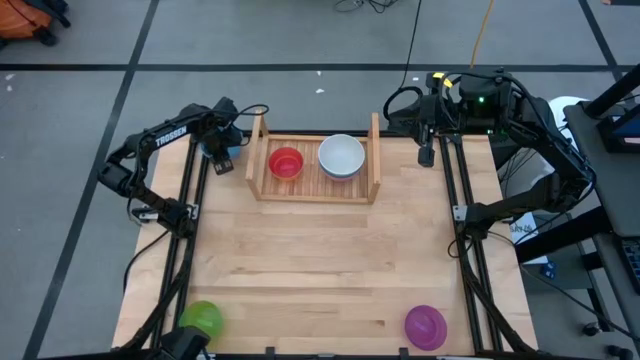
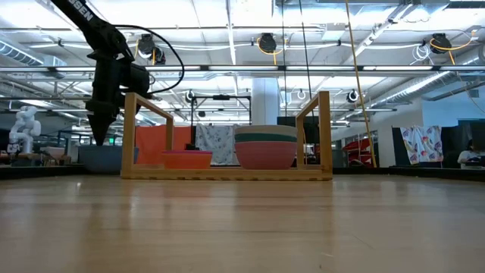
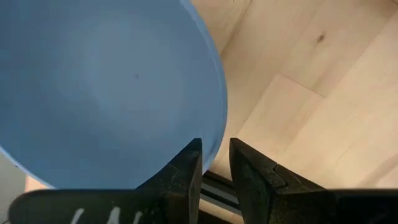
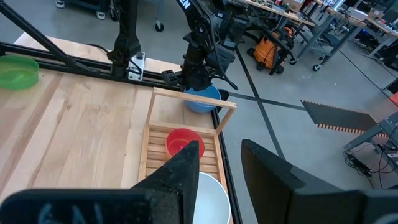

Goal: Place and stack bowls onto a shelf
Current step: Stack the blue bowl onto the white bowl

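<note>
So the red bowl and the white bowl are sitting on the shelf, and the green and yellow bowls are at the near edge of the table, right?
Not quite. The high view shows the green bowl and a purple bowl at the near edge, not a yellow one. The rest is right.
</note>
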`<state>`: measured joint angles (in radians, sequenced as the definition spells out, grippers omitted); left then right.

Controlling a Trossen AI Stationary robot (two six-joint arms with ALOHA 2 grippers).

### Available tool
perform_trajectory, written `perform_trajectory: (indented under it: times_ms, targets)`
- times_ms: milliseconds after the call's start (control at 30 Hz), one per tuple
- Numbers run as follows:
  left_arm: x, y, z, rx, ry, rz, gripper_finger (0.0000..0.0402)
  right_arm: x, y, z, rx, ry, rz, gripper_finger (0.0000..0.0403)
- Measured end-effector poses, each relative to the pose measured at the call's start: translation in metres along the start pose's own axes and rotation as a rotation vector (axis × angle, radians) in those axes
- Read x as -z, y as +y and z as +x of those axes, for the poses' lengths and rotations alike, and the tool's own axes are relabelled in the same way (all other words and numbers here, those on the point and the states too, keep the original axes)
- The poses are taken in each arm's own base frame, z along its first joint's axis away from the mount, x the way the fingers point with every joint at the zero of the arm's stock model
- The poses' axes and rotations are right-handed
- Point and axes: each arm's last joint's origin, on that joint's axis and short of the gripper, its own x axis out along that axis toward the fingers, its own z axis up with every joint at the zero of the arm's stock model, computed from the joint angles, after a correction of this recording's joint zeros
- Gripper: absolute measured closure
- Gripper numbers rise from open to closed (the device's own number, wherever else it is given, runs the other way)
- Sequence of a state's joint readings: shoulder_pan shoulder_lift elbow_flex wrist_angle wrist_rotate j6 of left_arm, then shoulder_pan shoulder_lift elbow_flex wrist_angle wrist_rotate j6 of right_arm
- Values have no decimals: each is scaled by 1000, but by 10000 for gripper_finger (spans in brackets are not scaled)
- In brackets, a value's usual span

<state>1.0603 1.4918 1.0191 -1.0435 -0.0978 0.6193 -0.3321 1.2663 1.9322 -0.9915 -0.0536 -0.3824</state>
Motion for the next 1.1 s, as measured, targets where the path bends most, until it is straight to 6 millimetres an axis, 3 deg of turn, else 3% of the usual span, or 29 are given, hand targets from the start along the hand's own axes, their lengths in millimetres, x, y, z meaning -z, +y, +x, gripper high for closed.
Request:
perform_trajectory:
  times_ms: [767, 1000, 1100]
  targets:
    - [-11, 8, 21, -4, 25, -35, 315, 0, 0, 0, 0, 0, 0, 291]
    - [-11, 8, 20, -9, 21, -50, 385, 0, 0, 0, 0, 0, 0, 291]
    - [-12, 7, 20, -10, 21, -60, 389, 0, 0, 0, 0, 0, 0, 291]
